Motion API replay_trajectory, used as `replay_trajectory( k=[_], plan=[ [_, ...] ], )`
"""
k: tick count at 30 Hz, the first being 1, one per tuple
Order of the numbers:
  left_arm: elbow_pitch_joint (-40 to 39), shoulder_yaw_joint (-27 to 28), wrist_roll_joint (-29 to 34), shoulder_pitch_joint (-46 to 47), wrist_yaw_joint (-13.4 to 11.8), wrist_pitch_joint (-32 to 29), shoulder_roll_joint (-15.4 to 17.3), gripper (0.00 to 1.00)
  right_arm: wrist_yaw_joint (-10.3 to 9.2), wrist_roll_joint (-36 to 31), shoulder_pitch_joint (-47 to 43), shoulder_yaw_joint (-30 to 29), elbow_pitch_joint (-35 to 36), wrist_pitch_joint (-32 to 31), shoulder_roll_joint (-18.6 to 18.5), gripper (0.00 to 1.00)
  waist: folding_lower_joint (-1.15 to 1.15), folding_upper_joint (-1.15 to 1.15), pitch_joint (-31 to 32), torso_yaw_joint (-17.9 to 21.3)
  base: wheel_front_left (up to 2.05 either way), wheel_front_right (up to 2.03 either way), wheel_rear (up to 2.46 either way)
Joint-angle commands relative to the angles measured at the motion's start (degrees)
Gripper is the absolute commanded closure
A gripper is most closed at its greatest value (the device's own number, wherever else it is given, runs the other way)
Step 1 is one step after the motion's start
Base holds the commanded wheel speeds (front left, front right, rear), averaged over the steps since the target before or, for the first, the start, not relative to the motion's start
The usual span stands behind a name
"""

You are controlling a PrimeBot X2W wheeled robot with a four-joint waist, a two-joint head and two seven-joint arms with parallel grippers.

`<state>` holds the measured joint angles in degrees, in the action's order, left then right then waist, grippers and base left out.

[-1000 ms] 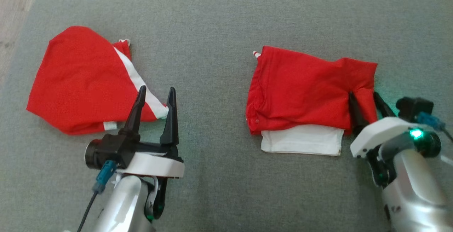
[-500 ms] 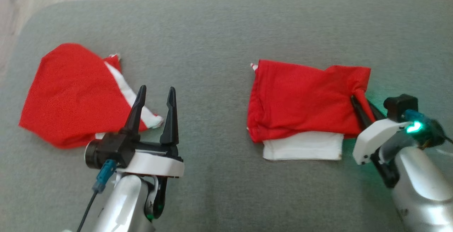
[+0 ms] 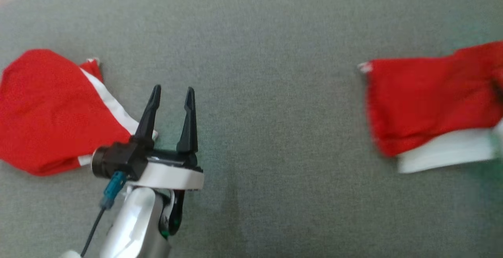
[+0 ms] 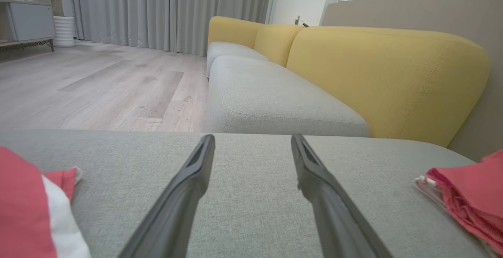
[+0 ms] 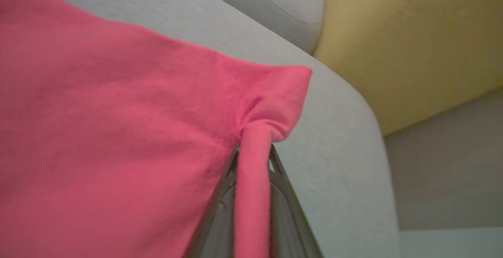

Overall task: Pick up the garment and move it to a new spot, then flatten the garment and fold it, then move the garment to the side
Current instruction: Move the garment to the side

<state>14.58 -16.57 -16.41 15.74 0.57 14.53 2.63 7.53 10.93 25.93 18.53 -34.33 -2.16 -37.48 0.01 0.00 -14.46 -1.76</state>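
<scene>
The folded red garment (image 3: 428,100) with a white layer under its near edge lies at the far right of the grey cushion, blurred, and runs off the head view's right edge. In the right wrist view my right gripper (image 5: 255,150) is shut on a pinched ridge at the corner of the garment (image 5: 118,132), and the cloth runs down between the dark fingers (image 5: 220,207). My left gripper (image 3: 173,89) stands open over bare cushion with nothing between its fingers. From the left wrist, the left gripper (image 4: 252,138) points across the cushion, with the garment (image 4: 467,187) at the right edge.
A second red and white garment (image 3: 51,112) lies spread at the left, just beside the left gripper's left finger. The grey cushion (image 3: 267,93) stretches wide between the two garments. Beyond it are a yellow backrest (image 4: 385,77), another grey seat and wooden floor (image 4: 98,85).
My right gripper has shut on the garment's right corner and drawn the garment to the right, away from the other garment. The head view has shifted too. The left gripper stays open.
</scene>
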Motion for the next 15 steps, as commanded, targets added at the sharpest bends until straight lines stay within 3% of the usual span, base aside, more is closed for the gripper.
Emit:
replay_trajectory(
  k=[1, 7, 15],
  plan=[
    [-2.1, 2.1, 0.7, 2.9, 0.2, 0.5, 0.2, 0.00, -0.04, -0.7, 2.0, -1.1, -0.1, 0.9, -4.3, 1.00, -0.01, 0.00, -2.2, 0.2, 0.00, 0.00, 0.00],
    [-3.1, 2.2, 0.8, 5.2, 0.6, 0.5, 0.2, 0.00, -0.04, -4.1, 5.5, -6.3, -6.8, 2.4, -9.7, 1.00, -0.01, 0.00, -6.0, -0.4, 0.00, 0.00, 0.00],
    [-4.2, 1.9, 0.9, 8.0, 0.9, 0.5, 0.2, 0.00, -0.04, -9.3, 8.2, -13.6, -13.2, 2.3, -10.4, 1.00, -0.01, 0.00, -9.0, -1.3, 0.00, 0.00, 0.00]
  ],
)
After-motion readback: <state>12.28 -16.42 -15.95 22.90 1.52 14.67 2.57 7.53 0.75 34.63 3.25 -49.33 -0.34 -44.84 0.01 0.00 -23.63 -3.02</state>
